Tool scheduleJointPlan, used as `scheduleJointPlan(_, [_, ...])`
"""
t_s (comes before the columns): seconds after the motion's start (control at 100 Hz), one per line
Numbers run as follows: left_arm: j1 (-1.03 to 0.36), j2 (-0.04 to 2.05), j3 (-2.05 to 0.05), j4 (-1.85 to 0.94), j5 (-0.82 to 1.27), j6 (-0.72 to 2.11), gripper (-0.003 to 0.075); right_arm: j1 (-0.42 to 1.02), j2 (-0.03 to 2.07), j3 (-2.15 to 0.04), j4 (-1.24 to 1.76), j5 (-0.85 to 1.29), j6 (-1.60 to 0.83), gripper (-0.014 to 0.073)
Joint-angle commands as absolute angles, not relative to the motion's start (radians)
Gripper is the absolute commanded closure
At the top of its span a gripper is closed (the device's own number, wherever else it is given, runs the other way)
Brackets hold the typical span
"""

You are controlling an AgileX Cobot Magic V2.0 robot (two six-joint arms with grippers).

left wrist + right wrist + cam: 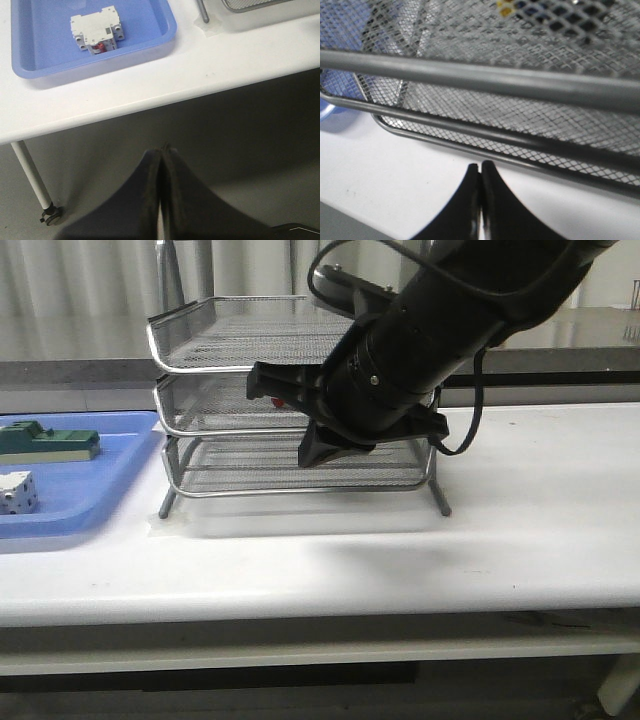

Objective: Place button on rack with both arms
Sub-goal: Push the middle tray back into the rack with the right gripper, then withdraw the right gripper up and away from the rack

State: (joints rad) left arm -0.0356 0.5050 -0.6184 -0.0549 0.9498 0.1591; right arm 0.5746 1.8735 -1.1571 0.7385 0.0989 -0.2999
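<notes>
1. We are locating the button point(277, 400) in the rack point(200, 340). In the front view only a red speck is showing at middle-tier level, left of centre in the frame. The right wrist view is showing yellow and blue bits through mesh at the top of its frame. We are judging it to be lying on the middle tier, though we cannot confirm its exact seat.
2. We are finding the right gripper point(480, 167) with its fingers pressed together and holding nothing, low in front of the rack's bottom tier.
3. We are finding the left gripper point(161, 150) likewise closed and empty, hanging beyond the table edge over the floor.
4. We are judging the button to be light, rigid and hard-shelled. The domed red cap is likely offering a slippery, rounded hold. The squarer blue block or the barrel is likely offering the safer grip.
5. We are noting open wire mesh on the tiers, which is likely letting a small part tilt or catch.
6. We are noting a smooth white table point(540, 500), with bare room at the right of the front frame.
7. We are noting a blue tray point(120, 470) at the left, carrying a white block point(97, 34) and a green block point(50, 440), close beside the rack's leg.
</notes>
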Motion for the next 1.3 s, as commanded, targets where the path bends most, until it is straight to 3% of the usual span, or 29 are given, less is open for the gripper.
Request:
scheduleJointPlan(0.0, [-0.034,0.511,-0.645,-0.068,0.897,0.153,0.0741,0.57,1.809,-1.189,0.733,0.093,-0.313,0.0653])
scheduleJointPlan(0.54, [-0.034,0.511,-0.645,-0.068,0.897,0.153,0.0741,0.515,1.591,-1.061,0.687,0.227,-0.313,0.0653])
scheduleJointPlan(1.29, [-0.034,0.511,-0.645,-0.068,0.897,0.153,0.0741,0.106,1.086,-0.815,0.385,0.471,-0.28,0.0653])
